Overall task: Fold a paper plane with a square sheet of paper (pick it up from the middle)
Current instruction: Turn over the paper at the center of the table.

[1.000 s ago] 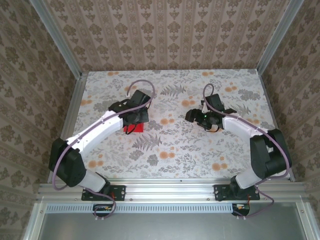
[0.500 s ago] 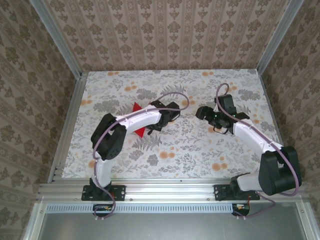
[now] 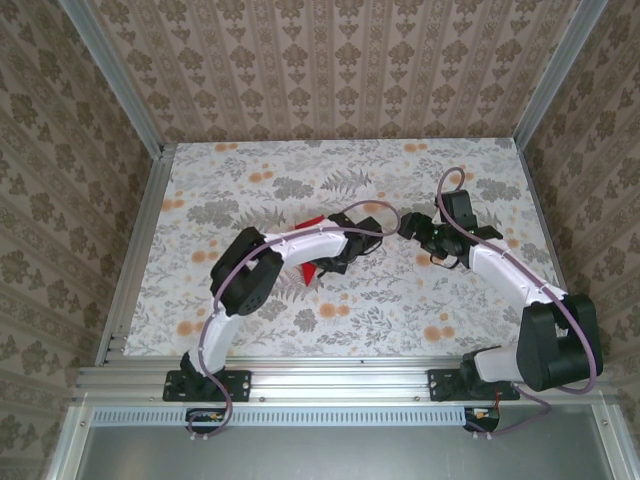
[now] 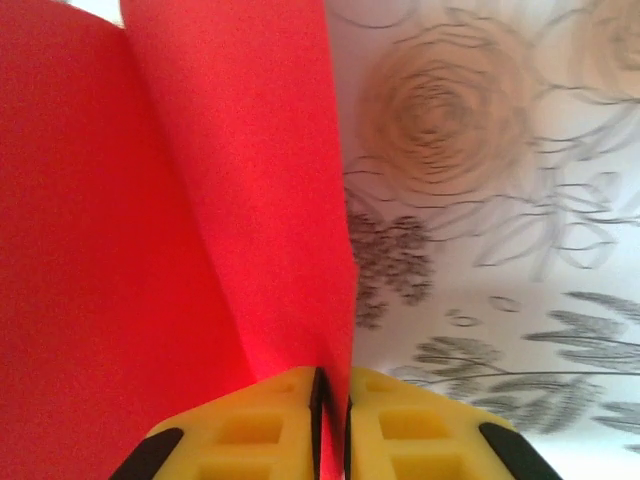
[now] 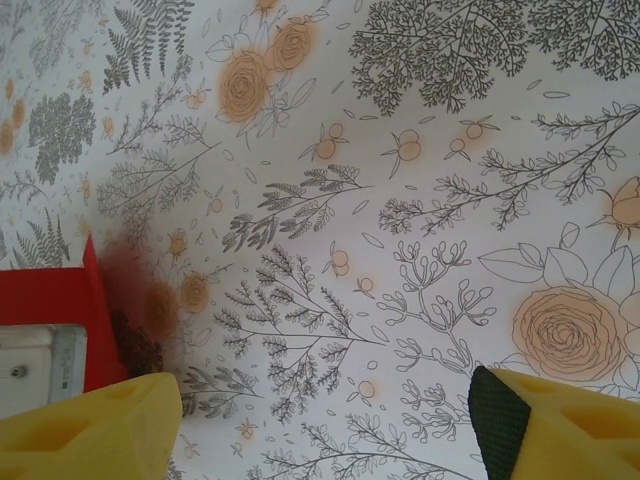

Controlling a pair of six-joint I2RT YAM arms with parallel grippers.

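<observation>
In the overhead view the left arm [image 3: 300,240] is seen bent sharply at the elbow, its forearm laid rightward over the middle of the table [image 3: 250,160]. The right arm [image 3: 500,275] is stretched up and leftward from its base, so that the two wrists lie near each other at the table's centre. The square sheet of paper [image 3: 311,270] is glimpsed there as red patches on either side of the left forearm, most of it being covered by the arm.

What is hidden from above is given by the left wrist camera. The left pincer [image 4: 330,415] is closed on the sheet, its yellow fingers [image 4: 250,430] pressed almost together with a red edge caught in the narrow slit between them. From the grip the paper is spread over the left half of that view, bent along one crease (whether any part rests on the table cannot be told).

In the right wrist view the right pincer [image 5: 320,420] is held wide open over the floral table, with nothing between its fingers [image 5: 90,420]. A red corner of the sheet is seen at the left edge, beside a white part of the left arm.
</observation>
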